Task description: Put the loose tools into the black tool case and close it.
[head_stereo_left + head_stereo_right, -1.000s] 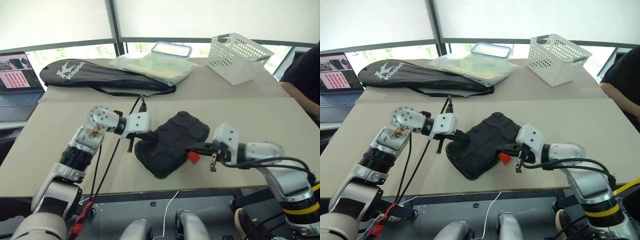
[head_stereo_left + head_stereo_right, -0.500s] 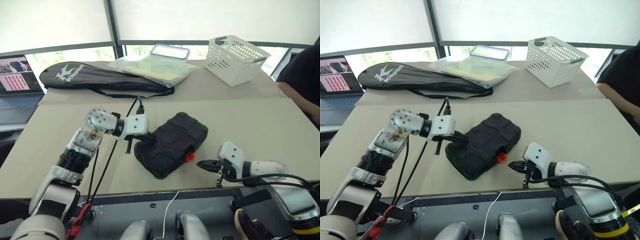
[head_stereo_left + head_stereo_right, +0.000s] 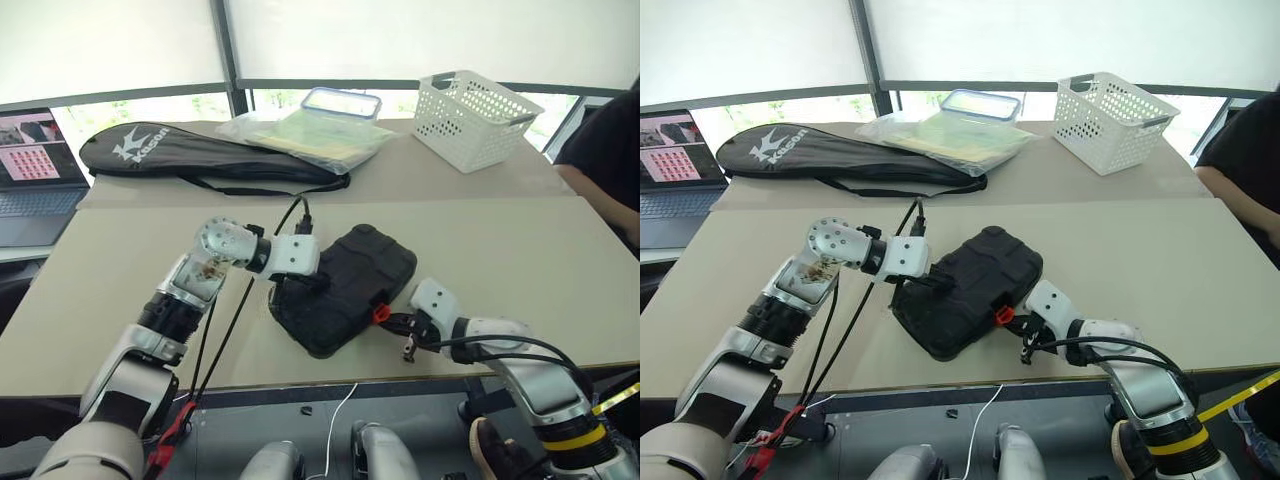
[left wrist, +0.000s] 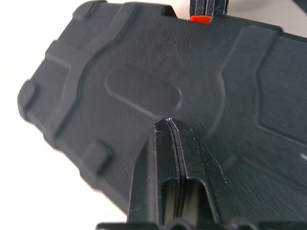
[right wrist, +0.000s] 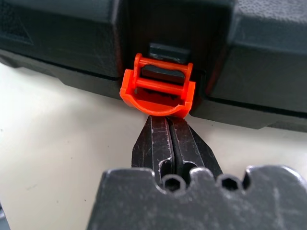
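Since half a second ago the right end effector (image 5: 169, 125) has swung back to the orange latch (image 5: 158, 88), fingers clenched empty. The left end effector (image 4: 169, 125), also clenched, presses the lid of the black tool case (image 3: 345, 285), mid-surface. A glancing push could skid the case, leaving it unlatched.

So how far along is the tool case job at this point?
The black tool case lies with its lid down and no loose tools around it. In hand: the shut left end effector presses its lid, and the shut right end effector sits under the orange latch, which hangs unfastened. Left: snapping it.
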Tool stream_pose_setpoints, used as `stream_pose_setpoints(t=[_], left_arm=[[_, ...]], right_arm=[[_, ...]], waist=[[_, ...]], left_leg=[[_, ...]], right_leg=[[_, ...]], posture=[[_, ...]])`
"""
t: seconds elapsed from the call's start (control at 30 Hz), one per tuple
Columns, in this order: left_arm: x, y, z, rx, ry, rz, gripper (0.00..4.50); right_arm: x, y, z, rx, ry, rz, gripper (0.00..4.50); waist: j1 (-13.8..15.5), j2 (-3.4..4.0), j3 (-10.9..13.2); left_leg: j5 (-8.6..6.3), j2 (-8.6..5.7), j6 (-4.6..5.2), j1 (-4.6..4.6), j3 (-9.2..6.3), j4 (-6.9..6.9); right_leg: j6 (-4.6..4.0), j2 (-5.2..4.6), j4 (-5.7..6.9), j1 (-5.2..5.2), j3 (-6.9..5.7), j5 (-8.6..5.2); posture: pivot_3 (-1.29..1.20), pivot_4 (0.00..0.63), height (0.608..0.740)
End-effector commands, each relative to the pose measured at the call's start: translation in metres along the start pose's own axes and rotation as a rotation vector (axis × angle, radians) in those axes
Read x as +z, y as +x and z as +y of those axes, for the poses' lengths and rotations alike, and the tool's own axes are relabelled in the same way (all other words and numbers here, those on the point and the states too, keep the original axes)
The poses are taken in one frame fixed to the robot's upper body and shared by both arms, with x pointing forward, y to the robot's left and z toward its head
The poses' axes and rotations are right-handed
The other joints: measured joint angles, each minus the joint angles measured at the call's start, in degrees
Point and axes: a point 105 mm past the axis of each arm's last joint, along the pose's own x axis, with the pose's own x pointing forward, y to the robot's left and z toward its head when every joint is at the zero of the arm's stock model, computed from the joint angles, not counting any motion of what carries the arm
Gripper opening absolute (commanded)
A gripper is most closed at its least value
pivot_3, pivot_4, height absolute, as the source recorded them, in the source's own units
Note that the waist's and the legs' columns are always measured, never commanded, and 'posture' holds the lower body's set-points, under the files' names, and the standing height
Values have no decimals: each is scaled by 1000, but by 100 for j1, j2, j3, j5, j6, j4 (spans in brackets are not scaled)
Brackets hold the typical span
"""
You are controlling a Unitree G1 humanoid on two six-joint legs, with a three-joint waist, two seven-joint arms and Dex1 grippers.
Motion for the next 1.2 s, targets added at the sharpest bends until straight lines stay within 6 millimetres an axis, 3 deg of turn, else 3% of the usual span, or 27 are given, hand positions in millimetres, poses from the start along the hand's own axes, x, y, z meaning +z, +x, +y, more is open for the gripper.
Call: stream_pose_setpoints(t=[0.03,0.2,0.47,0.87,1.2], left_arm=[[-16,21,-24,-109,2,58,52],[-20,22,-24,-107,1,60,52],[-19,25,-21,-104,2,56,52],[-20,27,-27,-111,0,53,52],[-30,11,-30,-56,-81,52,52]], right_arm=[[52,-17,-8,-40,-78,-153,0],[69,-23,-4,-20,-74,-187,0],[60,-16,-4,-11,-73,-157,0],[71,-12,-6,16,-107,-168,0],[67,-14,-9,8,-114,-162,0]], waist=[[9,0,0],[11,0,0],[8,0,0],[-9,0,0],[-43,0,0]], left_leg=[[0,-1,0,-1,0,0],[0,-1,1,0,-1,1],[0,0,1,2,1,0],[0,1,1,4,2,0],[0,4,1,9,3,-6]], right_leg=[[0,0,0,0,5,0],[1,1,0,0,15,0],[2,2,1,1,20,-1],[2,3,2,1,21,-1],[3,5,2,1,26,-1]], posture=[[0,150,740],[0,150,740],[0,150,740],[0,150,740],[0,150,740]])
